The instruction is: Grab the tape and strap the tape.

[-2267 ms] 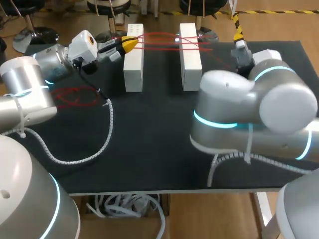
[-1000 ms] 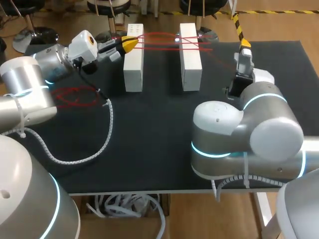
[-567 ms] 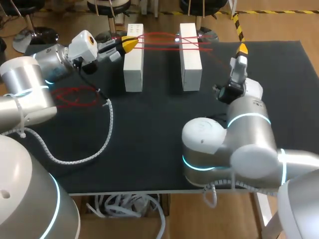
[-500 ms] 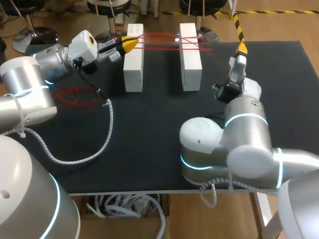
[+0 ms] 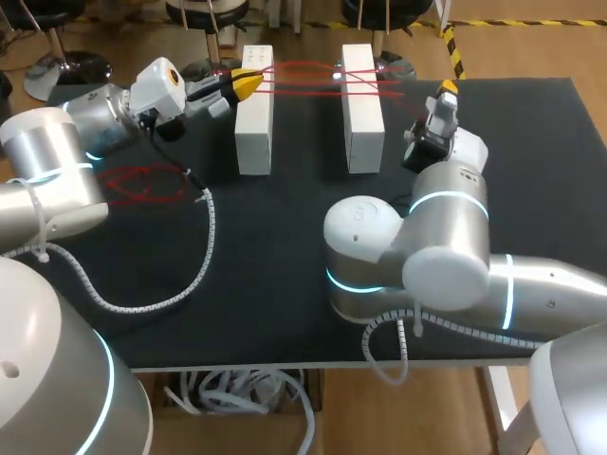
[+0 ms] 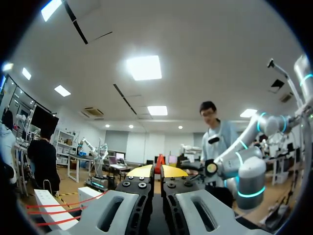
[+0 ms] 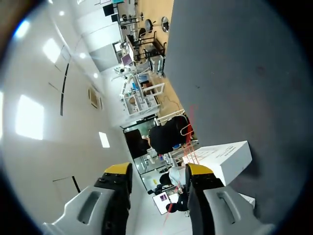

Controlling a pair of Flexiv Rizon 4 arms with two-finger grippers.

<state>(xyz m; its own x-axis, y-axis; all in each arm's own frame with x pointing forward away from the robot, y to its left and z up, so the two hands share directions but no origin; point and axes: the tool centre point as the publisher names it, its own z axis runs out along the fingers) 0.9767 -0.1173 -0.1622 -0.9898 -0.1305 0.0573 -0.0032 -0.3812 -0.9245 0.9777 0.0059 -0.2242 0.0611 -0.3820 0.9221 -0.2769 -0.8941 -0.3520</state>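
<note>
At the desk's [image 5: 285, 275] far end, left end effector [image 6: 157, 171] pinches narrow on the red tape [image 5: 303, 92] strung across both white blocks [image 5: 253, 123]; right end effector [image 7: 159, 169], wide and empty near the right block [image 5: 362, 123], should centre the trailing strand before closing.

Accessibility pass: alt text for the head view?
Red tape is strung across the far ends of the left block and right block, both white, on a black table. The left gripper grips it beside the left block; the right gripper, fingers open, is beside the right block.
</note>
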